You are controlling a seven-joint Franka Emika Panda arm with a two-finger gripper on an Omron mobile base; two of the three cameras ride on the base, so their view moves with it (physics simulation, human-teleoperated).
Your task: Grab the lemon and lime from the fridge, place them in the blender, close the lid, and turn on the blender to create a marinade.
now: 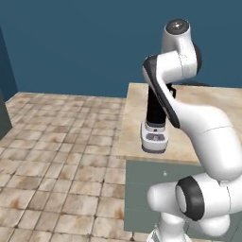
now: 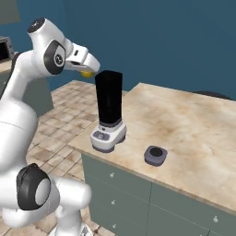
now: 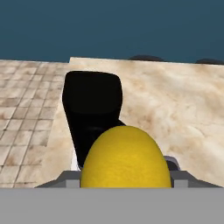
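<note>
A yellow lemon (image 3: pixel 126 157) sits between the fingers of my gripper (image 2: pixel 87 70), which is shut on it. In the right base view the lemon (image 2: pixel 86 73) hangs just left of the open top of the blender (image 2: pixel 109 109), at about rim height. The black jar stands upright on its pale base (image 1: pixel 154 138) at the counter's near left corner. In the hand view the blender (image 3: pixel 92 109) is ahead of the lemon and below it. The dark grey lid (image 2: pixel 155 155) lies on the counter to the right of the blender. The lime and the fridge are out of view.
The beige stone counter (image 2: pixel 184 120) tops teal-green drawers (image 2: pixel 124 184). Tiled floor (image 1: pixel 61 156) spreads to the left of it, with a dark blue wall behind. A microwave (image 2: pixel 4 48) shows at the far left of the right base view.
</note>
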